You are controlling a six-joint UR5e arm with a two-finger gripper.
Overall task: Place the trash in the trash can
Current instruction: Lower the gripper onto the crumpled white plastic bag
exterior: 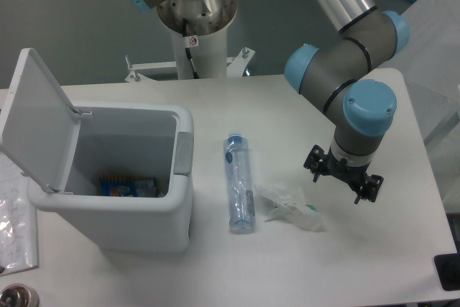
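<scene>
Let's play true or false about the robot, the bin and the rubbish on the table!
1. The trash can has its lid open. True.
2. The crushed bottle is inside the trash can. False: it lies on the table, beside the can.
3. The gripper holds the crumpled wrapper. False: it hangs beside the wrapper, holding nothing.
4. Something blue lies in the trash can. True: a blue packet.
5. The wrapper is between the bottle and the gripper. True.
</scene>
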